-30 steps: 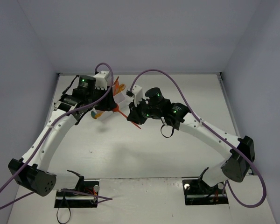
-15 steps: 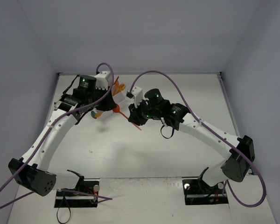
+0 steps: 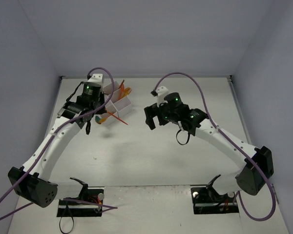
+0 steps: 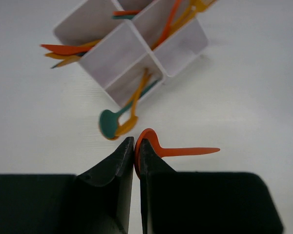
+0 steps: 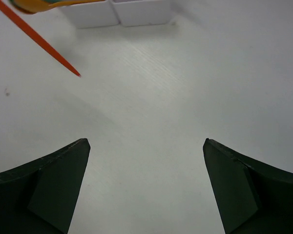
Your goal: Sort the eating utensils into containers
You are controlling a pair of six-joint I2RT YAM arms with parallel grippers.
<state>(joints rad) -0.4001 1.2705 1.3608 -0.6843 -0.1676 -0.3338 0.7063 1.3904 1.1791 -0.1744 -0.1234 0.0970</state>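
The white tray of containers (image 4: pixel 112 51) (image 3: pixel 118 100) stands at the back left and holds several orange, red and teal utensils. From its near compartment a teal spoon (image 4: pixel 107 124) and an orange spoon (image 4: pixel 128 123) lean out onto the table. My left gripper (image 4: pixel 136 142) (image 3: pixel 101 116) is shut on the bowl of a red spoon (image 4: pixel 185 151) (image 3: pixel 119 118) just in front of the tray, the handle pointing right. Further right, my right gripper (image 5: pixel 145 142) (image 3: pixel 147 117) is open and empty. The red spoon's handle tip (image 5: pixel 44 46) shows ahead of it on the left.
Purple cables (image 3: pixel 178 75) arch over both arms. The grey back wall runs just behind the tray. The tray's near wall (image 5: pixel 122 14) shows at the top of the right wrist view, with bare white table (image 5: pixel 151 97) between it and the right fingers.
The left gripper shut on the red spoon's bowl. The right gripper, shut on the spoon's handle before, has opened wide and drawn back to the right. The spoon now hangs from the left gripper alone.
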